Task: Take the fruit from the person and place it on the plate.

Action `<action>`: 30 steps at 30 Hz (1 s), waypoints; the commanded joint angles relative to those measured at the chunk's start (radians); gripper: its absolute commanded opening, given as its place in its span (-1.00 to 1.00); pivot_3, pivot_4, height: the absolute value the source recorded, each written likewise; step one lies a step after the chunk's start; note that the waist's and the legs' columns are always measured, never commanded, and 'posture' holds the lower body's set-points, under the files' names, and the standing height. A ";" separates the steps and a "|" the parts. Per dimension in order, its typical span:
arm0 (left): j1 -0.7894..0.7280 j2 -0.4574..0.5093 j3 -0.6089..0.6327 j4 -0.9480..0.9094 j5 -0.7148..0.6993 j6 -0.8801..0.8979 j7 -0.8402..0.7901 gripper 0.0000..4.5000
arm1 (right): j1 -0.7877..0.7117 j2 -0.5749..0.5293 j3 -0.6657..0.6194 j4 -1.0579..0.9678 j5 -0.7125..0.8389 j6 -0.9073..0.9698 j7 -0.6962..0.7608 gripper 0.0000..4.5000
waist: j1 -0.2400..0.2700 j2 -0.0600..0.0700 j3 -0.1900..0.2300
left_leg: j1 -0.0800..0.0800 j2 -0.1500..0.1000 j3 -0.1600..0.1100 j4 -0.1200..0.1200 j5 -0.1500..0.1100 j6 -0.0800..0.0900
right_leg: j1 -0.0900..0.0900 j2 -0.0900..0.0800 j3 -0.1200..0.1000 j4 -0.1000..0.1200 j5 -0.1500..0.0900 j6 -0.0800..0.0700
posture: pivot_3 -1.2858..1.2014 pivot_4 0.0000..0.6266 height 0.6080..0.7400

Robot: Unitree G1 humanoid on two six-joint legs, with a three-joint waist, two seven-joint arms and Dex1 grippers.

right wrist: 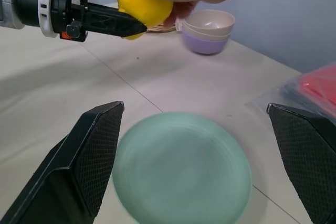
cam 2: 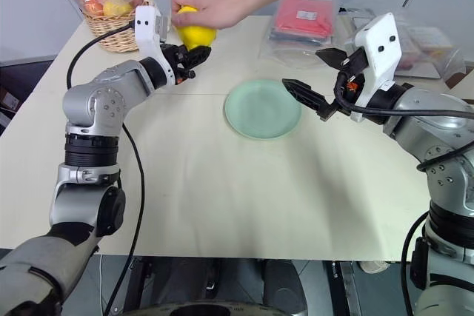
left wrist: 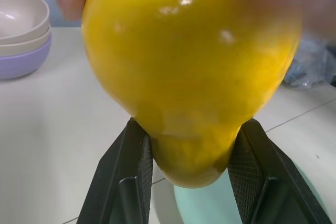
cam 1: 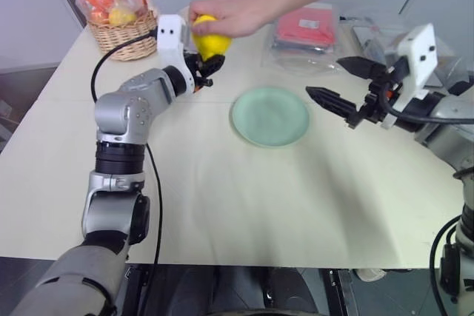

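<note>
Yellow fruit [cam 1: 208,40] pinched by left gripper [cam 1: 210,65], person's hand [cam 1: 228,14] atop, right gripper [cam 1: 335,83] wide

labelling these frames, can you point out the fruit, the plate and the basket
fruit [cam 1: 209,42], left eye view, its lower yellow side
plate [cam 1: 269,115], left eye view, its bare middle
basket [cam 1: 122,38], left eye view, its wicker wall

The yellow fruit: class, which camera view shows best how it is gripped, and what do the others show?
The left wrist view: the fruit sits pinched between the left gripper fingers. The eye views show the person's hand covering its top; the right wrist view shows it from the side.
</note>
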 commanded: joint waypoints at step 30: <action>-0.249 -0.259 -0.254 0.814 0.379 -0.463 -0.447 0.98 | 0.155 0.016 -0.143 -0.208 0.075 0.040 -0.181 1.00 | -0.001 0.000 0.000 | 0.000 -0.001 0.001 0.000 -0.001 0.001 | 0.000 0.000 0.000 0.000 0.000 0.000 | 0.03 -0.52 1.00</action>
